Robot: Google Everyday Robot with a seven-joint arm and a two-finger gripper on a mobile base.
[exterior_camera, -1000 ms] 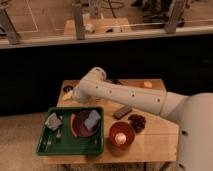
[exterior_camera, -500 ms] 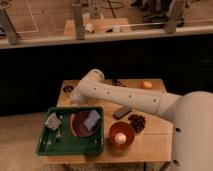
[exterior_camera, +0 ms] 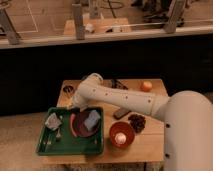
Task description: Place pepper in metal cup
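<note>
Arm's dipped slightly; tool (exterior_camera: 76, 104) sits at green tray's (exterior_camera: 42, 146) back edge, near pepper (exterior_camera: 72, 125). I can't tell its grip state. Metal cup (exterior_camera: 68, 90) is behind the arm.

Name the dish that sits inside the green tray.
The maroon plate, with the pepper at its left edge; the orange bowl and metal cup stand on bare table. The claw hangs over the tray's back edge.

My arm (exterior_camera: 120, 97) is smooth, off-white, tubular, with rounded joints and a bulky pale shoulder (exterior_camera: 190, 127); my gripper (exterior_camera: 76, 106), at its far end, sits above the green tray (exterior_camera: 47, 147).
</note>
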